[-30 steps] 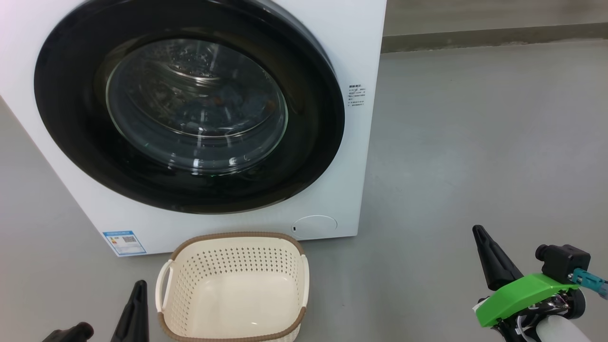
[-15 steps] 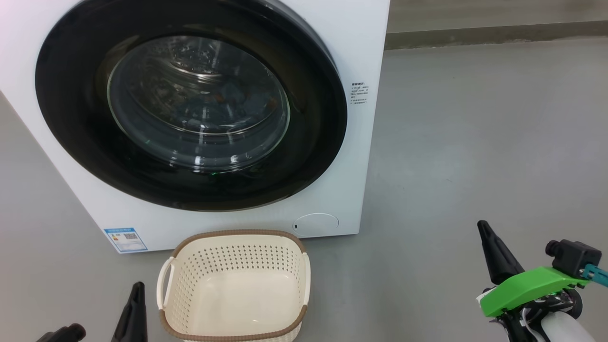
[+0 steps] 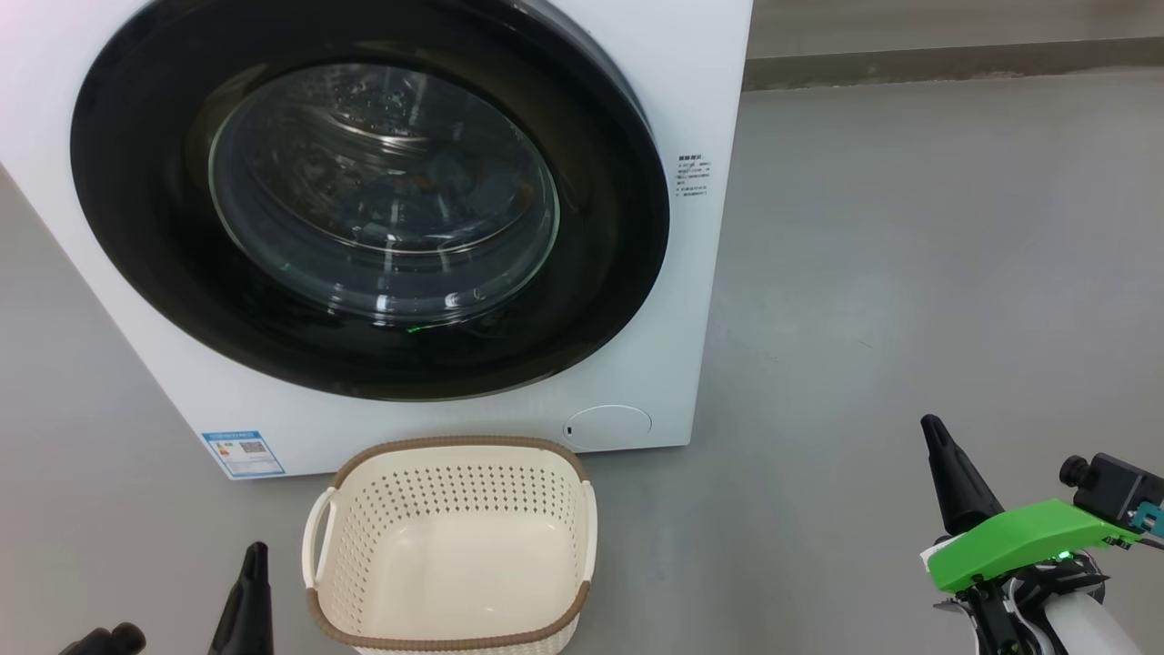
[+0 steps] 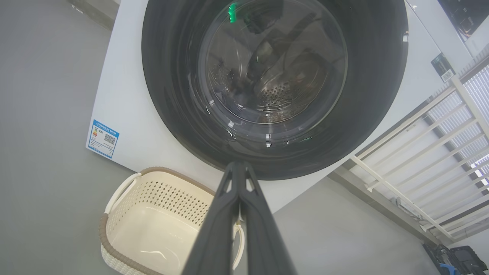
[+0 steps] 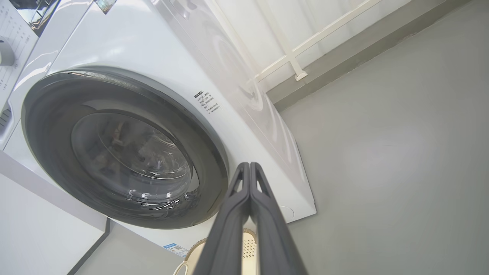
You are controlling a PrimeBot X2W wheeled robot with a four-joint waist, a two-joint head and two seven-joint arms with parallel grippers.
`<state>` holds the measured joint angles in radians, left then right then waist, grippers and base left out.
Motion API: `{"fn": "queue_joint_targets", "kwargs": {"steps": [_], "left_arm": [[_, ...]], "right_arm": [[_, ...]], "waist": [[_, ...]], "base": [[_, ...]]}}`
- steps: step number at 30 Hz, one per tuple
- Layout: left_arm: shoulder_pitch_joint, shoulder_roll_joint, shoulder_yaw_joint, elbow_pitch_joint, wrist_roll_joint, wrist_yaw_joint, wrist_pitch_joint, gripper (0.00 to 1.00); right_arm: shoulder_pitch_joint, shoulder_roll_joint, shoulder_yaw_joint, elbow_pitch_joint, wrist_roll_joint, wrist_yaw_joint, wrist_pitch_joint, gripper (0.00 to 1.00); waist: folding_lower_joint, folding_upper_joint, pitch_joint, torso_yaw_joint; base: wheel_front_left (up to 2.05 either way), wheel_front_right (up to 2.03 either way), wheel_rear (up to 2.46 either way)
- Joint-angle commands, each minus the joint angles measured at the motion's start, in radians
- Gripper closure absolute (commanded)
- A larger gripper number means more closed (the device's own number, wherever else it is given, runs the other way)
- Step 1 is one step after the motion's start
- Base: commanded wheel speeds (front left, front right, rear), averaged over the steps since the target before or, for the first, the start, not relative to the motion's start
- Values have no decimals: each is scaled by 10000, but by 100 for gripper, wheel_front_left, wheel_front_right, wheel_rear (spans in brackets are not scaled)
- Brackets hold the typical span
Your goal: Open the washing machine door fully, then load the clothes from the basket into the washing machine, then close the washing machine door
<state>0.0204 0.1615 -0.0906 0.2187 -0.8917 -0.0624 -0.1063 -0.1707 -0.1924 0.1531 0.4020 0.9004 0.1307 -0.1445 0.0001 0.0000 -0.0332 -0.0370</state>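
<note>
The white washing machine (image 3: 709, 91) stands in front of me with its round black-rimmed door (image 3: 136, 182) flat against the front, closed. Behind the glass bowl I dimly see bluish clothes (image 3: 450, 182) with orange specks in the drum. On the floor before it, the cream basket (image 3: 446, 443) holds nothing. My left gripper (image 3: 254, 557) is shut and holds nothing, low at the basket's left; its closed tips (image 4: 237, 165) point toward the door (image 4: 164, 76) above the basket (image 4: 126, 214). My right gripper (image 3: 931, 428) is shut and holds nothing, far right over bare floor, its tips (image 5: 249, 165) aimed at the machine's lower right corner.
Grey floor (image 3: 909, 273) spreads to the right of the machine up to a wall base (image 3: 946, 64). A white railing (image 4: 420, 152) runs beyond the machine. A blue label sticker (image 3: 243, 452) and a round service cap (image 3: 607, 425) mark the machine's lower front.
The head view has shifted slightly, so the machine and basket sit a little higher. My left gripper has sunk lower in view. The door stays closed.
</note>
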Motion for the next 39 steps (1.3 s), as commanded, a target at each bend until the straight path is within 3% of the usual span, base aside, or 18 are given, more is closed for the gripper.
{"fn": "queue_joint_targets", "kwargs": {"steps": [1,39], "left_arm": [[-472,66,233,-198,-167,-74,40,100],[-866,-456,1042,43,-3259,-343,999,100]], "right_arm": [[-121,-75,-114,-308,263,1,41,100],[179,586,-1251,-841,3275,1,1167,100]], "waist": [[-1,0,3,4],[-1,0,151,166]], "base": [[0,0,0],[0,0,0]]}}
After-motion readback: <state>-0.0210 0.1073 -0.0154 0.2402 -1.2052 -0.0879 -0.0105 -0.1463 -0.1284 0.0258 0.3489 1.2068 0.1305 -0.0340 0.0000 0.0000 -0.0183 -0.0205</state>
